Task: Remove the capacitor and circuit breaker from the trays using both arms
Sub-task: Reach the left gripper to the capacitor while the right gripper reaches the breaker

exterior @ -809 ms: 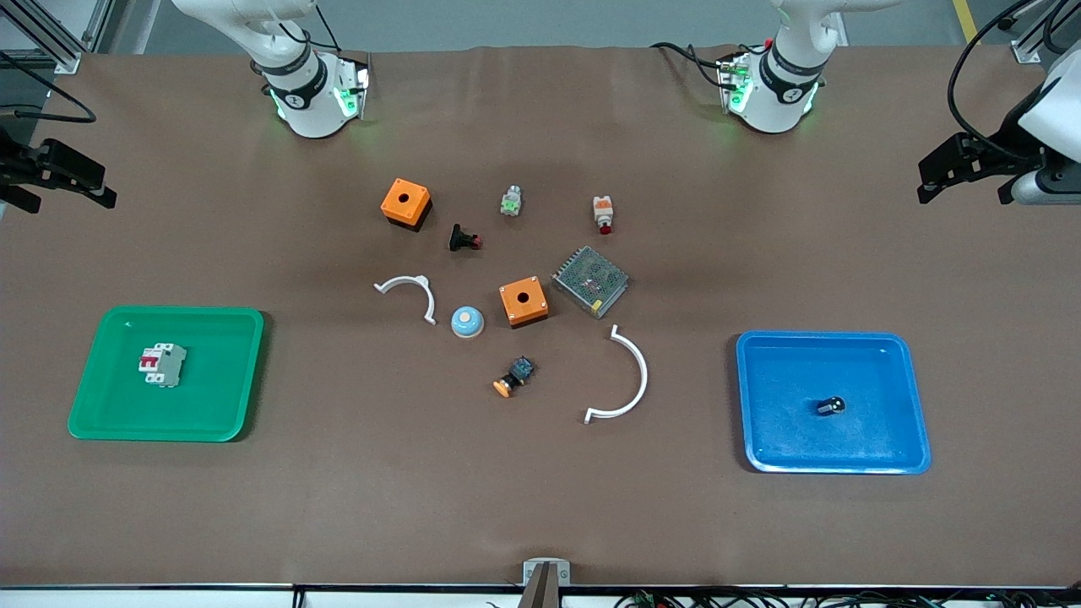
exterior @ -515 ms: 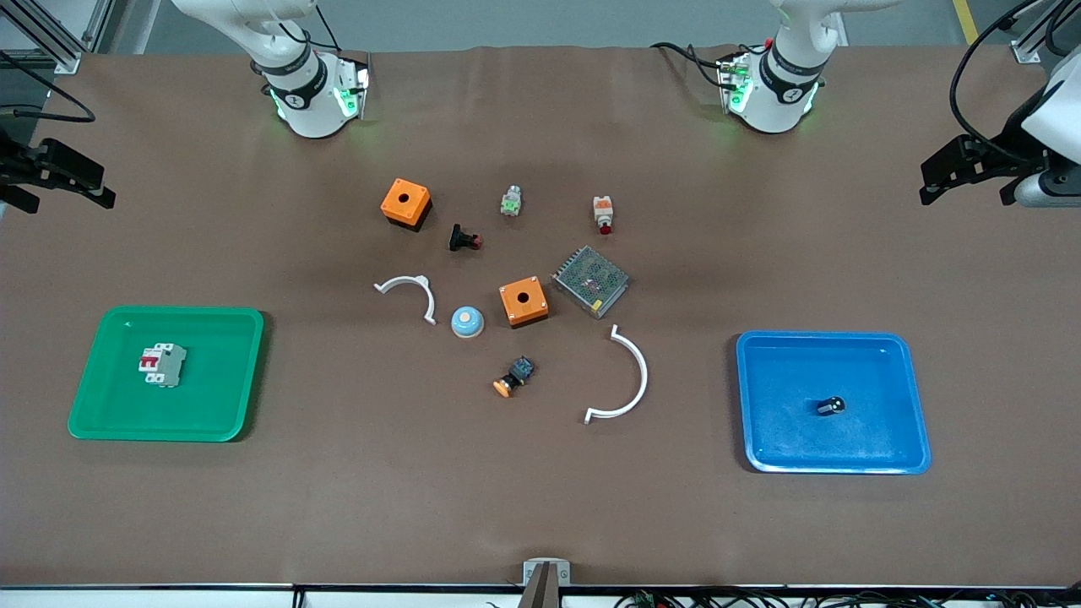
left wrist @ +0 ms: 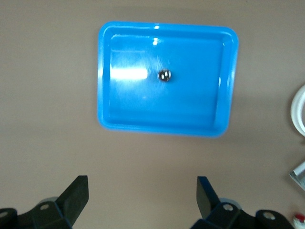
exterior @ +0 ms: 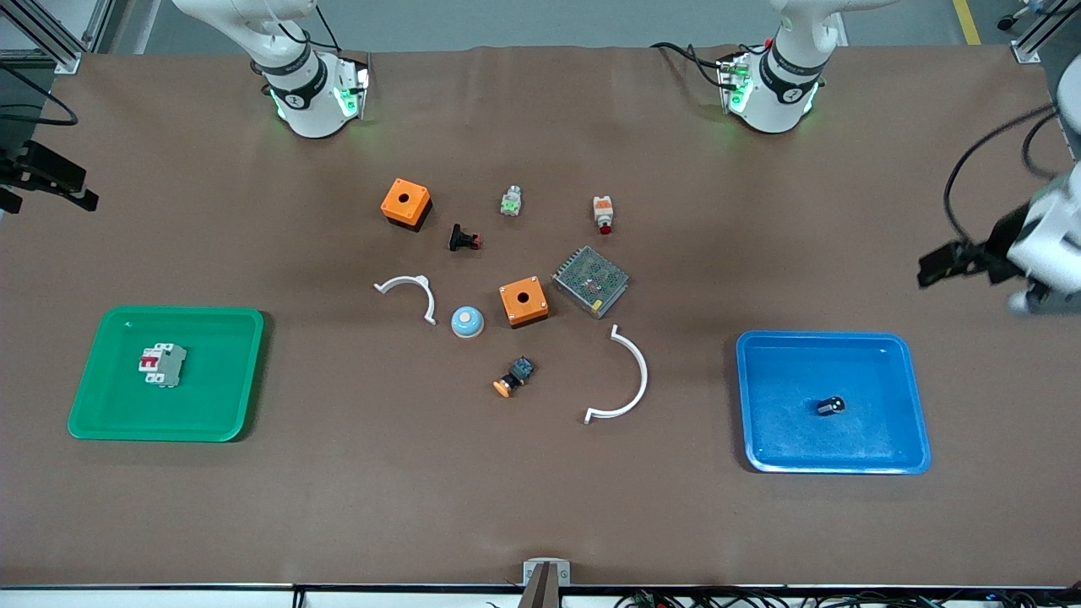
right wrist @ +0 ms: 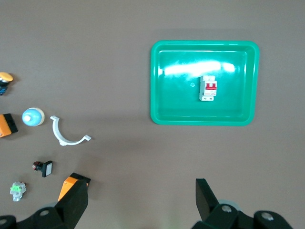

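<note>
The breaker (exterior: 161,365) is lying in the green tray (exterior: 110,418) at the right arm's end of the surface (exterior: 540,507). The capacitor (exterior: 831,406) is sitting in the blue tray (exterior: 895,460) at the left arm's end. The left claw (left wrist: 142,198) is hanging spread open and empty over bare surface just beside the blue tray. The right claw (right wrist: 141,198) is hovering at the surface's edge, fingers wide apart, holding nothing.

Bare table (exterior: 380,490) surrounds both trays; parts cluster (exterior: 524,302) crowds mid-table.
</note>
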`<action>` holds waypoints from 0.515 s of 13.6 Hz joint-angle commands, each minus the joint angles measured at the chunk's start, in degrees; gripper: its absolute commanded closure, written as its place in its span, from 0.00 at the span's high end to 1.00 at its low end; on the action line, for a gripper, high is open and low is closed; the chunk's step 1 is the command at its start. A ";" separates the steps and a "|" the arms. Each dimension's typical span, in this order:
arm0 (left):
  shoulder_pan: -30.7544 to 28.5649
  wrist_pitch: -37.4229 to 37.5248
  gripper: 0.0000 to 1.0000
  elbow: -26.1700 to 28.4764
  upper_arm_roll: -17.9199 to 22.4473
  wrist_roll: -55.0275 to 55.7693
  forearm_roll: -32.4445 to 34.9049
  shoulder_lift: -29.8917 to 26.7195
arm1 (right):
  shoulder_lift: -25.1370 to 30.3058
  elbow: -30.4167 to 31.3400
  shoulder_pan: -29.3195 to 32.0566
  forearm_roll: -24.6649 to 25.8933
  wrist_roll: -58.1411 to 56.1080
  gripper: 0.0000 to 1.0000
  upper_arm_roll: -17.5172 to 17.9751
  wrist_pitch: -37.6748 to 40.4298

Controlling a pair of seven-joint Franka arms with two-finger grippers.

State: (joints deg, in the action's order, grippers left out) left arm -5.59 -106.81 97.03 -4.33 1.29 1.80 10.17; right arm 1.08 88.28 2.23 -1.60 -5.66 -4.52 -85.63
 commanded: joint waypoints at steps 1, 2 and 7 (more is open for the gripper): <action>-0.21 -10.04 1.00 2.01 -0.33 2.30 1.01 6.59 | -9.57 -2.75 1.54 0.55 0.04 1.00 0.39 -2.77; -0.13 -13.74 1.00 2.02 -0.24 3.61 1.01 9.66 | -11.78 -3.20 3.12 0.20 -0.14 1.00 0.39 -6.09; 1.54 -26.93 0.99 1.84 -0.33 11.79 2.76 21.28 | -21.72 -0.76 7.08 0.63 -3.55 1.00 0.39 -23.48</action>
State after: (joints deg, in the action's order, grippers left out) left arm -4.54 -130.11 99.65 -4.51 10.47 2.42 28.67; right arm -18.16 88.04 6.90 -1.54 -6.50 -4.68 -105.40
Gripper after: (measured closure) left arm 0.000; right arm 0.000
